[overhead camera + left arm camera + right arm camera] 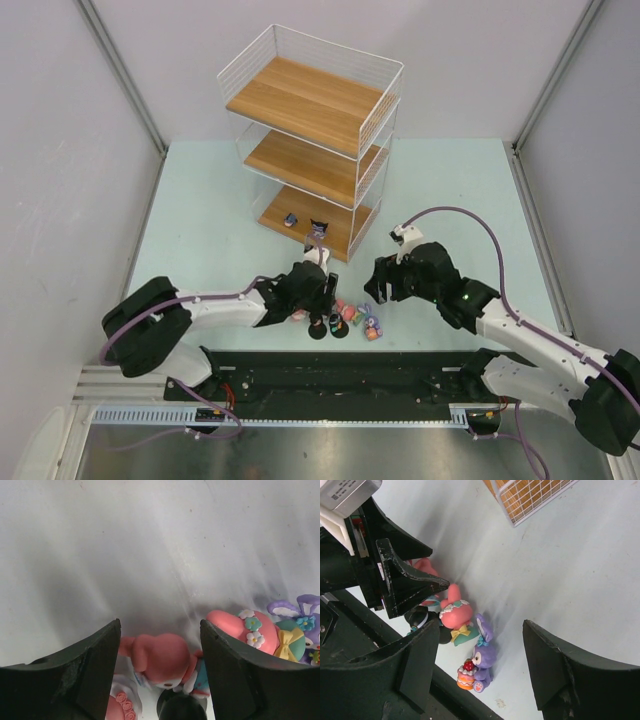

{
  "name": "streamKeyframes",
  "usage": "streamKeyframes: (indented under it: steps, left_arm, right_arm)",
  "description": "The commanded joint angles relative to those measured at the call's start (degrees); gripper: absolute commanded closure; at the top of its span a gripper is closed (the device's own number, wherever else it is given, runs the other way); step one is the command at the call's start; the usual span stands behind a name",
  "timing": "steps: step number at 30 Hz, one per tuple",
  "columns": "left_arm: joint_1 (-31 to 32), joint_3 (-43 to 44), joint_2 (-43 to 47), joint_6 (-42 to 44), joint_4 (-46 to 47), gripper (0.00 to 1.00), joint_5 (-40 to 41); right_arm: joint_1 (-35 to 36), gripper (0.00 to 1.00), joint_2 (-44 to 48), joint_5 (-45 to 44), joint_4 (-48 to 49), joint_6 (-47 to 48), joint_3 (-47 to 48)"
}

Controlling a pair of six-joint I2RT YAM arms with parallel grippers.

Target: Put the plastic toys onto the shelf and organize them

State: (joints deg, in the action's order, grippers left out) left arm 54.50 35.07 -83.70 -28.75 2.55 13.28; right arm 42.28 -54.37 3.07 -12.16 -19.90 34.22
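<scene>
Only the left arm reaches low — left tool (160, 630) spread astride a pink figurine (160, 660).

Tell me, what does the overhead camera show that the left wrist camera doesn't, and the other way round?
Only overhead: the shelf, two small toys on its bottom board, and the right gripper. Only the left wrist: a pink figurine close up, flanked by the open left gripper, and flower details on its pink neighbour. Both: the purple bunny and the toy cluster on the table.
</scene>
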Motion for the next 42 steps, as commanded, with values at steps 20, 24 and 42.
streamKeyframes:
  steps: [20,24,42]
  left_arm:
    - [0.17,-1.76,3.46,-0.61,-0.60,0.78,-1.68]
    - [0.08,1.13,5.12,0.63,-2.11,0.99,0.86]
    - [-0.45,7.38,14.44,0.11,-4.57,1.00,-2.89]
  right_arm:
    - [0.17,0.27,-0.83,0.36,0.12,-0.31,2.17]
    - [0.17,0.27,-0.74,0.53,0.12,-0.58,2.17]
    - [4.99,0.24,4.79,0.73,6.88,-2.95,0.51]
